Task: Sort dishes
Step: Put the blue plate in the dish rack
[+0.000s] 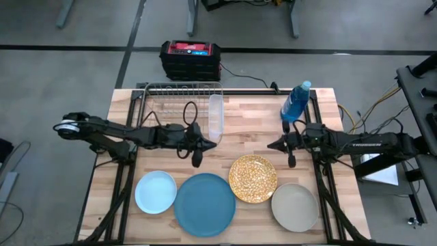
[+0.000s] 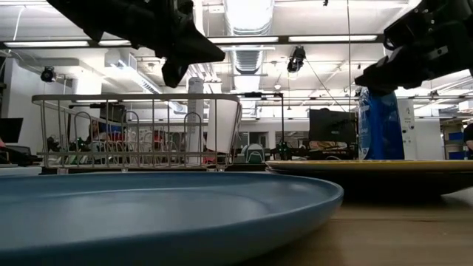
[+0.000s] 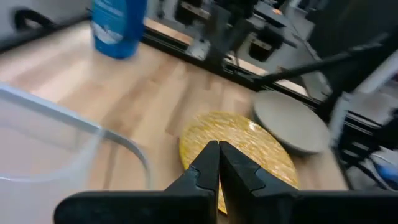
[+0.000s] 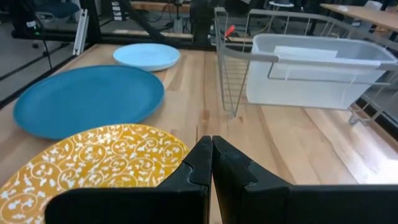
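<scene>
Several round plates lie flat on the wooden table near its front edge: a small pale blue one [image 1: 156,192], a large mid-blue one [image 1: 205,204], a gold speckled one [image 1: 252,178] and a beige-grey one [image 1: 294,206]. My left gripper [image 1: 213,145] hovers shut above the table's middle, just past the large blue plate's far side and pointing toward the gold plate [image 3: 249,146]. My right gripper [image 1: 270,145] hovers shut, facing it from the right, beyond the gold plate's far edge [image 4: 93,162]. Neither holds anything.
A wire dish rack [image 1: 179,102] stands at the back left with a clear plastic bin [image 1: 216,117] on its right side. A blue bottle [image 1: 295,102] stands at the back right. A black and red box [image 1: 190,59] sits behind the table.
</scene>
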Motion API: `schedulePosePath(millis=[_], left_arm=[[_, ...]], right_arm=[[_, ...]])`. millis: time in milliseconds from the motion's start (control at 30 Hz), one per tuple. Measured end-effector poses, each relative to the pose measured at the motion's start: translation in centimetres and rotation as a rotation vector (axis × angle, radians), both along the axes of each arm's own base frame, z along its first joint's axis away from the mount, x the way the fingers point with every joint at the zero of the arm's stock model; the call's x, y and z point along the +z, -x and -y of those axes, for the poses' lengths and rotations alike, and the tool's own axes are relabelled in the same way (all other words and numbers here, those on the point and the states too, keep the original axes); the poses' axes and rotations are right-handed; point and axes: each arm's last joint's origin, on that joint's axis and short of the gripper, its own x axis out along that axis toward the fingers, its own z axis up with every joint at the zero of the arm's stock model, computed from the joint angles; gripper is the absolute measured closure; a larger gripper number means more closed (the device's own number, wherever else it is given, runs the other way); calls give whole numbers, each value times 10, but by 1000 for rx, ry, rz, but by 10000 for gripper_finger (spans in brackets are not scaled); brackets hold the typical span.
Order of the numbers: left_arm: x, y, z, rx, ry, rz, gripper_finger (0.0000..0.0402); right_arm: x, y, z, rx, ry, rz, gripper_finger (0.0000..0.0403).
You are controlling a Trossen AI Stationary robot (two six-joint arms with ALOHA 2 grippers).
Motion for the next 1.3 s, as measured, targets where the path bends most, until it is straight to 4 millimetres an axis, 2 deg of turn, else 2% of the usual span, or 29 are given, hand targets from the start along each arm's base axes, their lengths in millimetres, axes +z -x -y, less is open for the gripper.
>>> schedulePosePath(millis=[267,533,700,867,1000,1167,1300], left_arm=[[-2,2,25,-187,157,-32,401],[-17,16,58,-208,418,-271,401],[-24,23,68,-194,578,-412,401],[-28,30,80,-247,585,-492,401],[-34,38,87,-221,598,-585,401],[-41,45,86,-100,585,-664,401],[-42,46,85,-73,595,-677,401]], right_arm=[[-1,0,0,-7,-24,-4,401],[-1,0,2,-59,-12,-4,401],[5,-1,2,-58,-10,12,401],[14,-2,2,-53,16,40,401],[22,-3,2,-46,50,65,401],[28,-4,2,-38,92,82,401],[27,-3,3,-57,114,74,401]])
